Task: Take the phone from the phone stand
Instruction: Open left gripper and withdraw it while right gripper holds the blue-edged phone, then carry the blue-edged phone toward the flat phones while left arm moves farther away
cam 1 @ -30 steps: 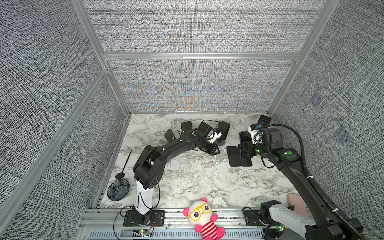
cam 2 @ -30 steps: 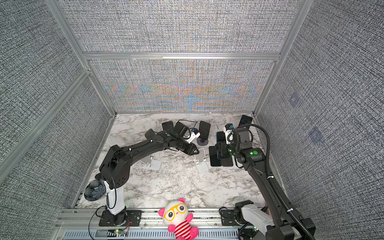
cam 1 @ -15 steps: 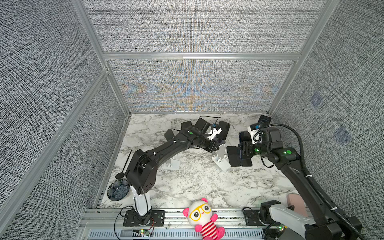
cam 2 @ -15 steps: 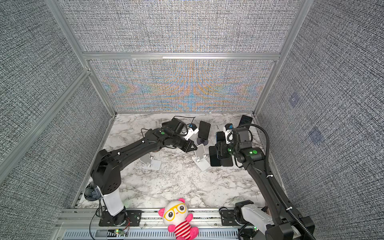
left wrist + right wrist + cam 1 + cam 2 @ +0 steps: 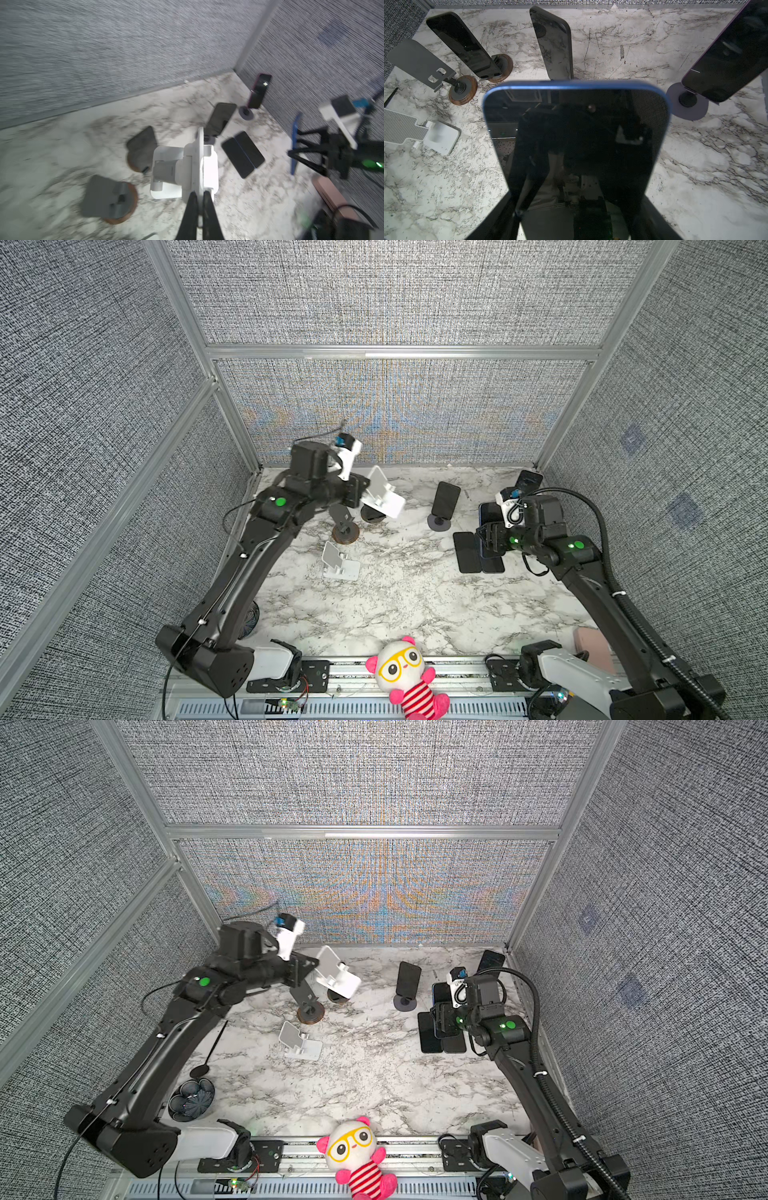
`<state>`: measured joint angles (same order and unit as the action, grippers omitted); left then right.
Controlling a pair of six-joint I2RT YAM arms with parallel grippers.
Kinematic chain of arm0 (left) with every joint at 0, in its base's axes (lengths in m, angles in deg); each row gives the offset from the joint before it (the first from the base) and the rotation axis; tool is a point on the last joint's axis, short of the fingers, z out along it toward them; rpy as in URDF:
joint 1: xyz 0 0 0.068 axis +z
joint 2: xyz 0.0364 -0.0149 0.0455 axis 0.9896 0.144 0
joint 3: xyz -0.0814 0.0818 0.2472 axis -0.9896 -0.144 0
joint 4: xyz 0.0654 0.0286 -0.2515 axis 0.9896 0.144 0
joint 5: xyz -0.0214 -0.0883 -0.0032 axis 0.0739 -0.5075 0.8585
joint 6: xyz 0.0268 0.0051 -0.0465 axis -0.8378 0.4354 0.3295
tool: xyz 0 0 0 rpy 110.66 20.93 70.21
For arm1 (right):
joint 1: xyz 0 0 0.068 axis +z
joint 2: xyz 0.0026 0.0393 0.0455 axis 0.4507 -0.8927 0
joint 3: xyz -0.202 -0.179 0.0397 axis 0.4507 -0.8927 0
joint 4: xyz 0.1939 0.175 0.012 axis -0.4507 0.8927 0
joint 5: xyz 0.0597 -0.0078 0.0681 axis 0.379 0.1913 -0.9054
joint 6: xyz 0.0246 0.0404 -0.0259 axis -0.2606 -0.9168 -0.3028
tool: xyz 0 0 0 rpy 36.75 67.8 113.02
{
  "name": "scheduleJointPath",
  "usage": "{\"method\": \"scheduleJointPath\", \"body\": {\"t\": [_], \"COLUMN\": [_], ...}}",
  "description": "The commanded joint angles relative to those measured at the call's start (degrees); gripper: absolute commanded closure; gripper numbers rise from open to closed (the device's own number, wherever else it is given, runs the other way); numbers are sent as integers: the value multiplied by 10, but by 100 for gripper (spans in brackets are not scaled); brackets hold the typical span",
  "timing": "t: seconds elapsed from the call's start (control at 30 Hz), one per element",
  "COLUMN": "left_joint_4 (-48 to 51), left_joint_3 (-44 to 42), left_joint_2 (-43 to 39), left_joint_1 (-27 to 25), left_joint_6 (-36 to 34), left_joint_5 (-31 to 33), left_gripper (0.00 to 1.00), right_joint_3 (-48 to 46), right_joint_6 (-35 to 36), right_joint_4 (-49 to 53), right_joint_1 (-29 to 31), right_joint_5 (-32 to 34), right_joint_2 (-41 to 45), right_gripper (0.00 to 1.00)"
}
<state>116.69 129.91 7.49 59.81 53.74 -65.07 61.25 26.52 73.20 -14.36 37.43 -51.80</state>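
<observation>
Left gripper (image 5: 200,197): jaws pinched tight on the thin back plate of a white plastic phone stand (image 5: 382,494). I have it lifted clear of the grey-veined white marble tabletop (image 5: 415,605), tilted, with no phone on it.

Landmark: the empty dark grey metal stand on a round wood-rimmed base (image 5: 345,526). The lifted white stand hangs just behind it and to its right.

Behind-right of the grey stand, largely hidden in both top views by the lifted stand, a black phone (image 5: 460,43) leans on a second wood-rimmed base (image 5: 500,68).

Just in front of the grey stand: a small white folding stand (image 5: 338,562) sitting on the marble, empty.

Right of the grey stand: a dark phone (image 5: 445,497) propped upright on a grey disc foot (image 5: 438,523).

Farther right: two black phones lying flat (image 5: 467,551), side by side and touching.

Right gripper (image 5: 489,540): jaws fairly wide, clamped on the two long edges of the blue-rimmed black-screen phone (image 5: 577,135). That phone is off any stand, held in the air over the flat pair.

Farthest right of the grey stand, in the back corner: a purple-rimmed phone (image 5: 528,480) leaning on its own disc stand.
</observation>
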Motion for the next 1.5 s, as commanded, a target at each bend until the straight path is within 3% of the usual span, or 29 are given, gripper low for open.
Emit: {"method": "scheduleJointPath", "body": {"t": [0.0, 0.23, 0.4, 0.77, 1.03, 1.47], "left_joint_4": [9, 17, 34, 1, -6, -2], "left_joint_3": [18, 104, 146, 147, 145, 134], "left_joint_2": [8, 103, 200, 332, 380, 426], "left_joint_1": [56, 179, 228, 239, 240, 241], "left_joint_6": [8, 22, 29, 35, 29, 35], "left_joint_5": [34, 78, 71, 61, 52, 20], "left_gripper": [100, 100, 100, 100, 100, 100], "right_joint_3": [-1, 6, -9, 13, 5, -8], "right_joint_6": [-2, -16, -26, -56, -119, -208], "right_joint_4": [-20, 8, 22, 77, 70, 22], "right_joint_1": [1, 13, 26, 112, 151, 203], "right_joint_5": [-21, -37, -25, 41, 50, 85], "right_joint_2": [2, 13, 24, 0, -39, -143], "right_gripper": [50, 50, 50, 50, 51, 61]}}
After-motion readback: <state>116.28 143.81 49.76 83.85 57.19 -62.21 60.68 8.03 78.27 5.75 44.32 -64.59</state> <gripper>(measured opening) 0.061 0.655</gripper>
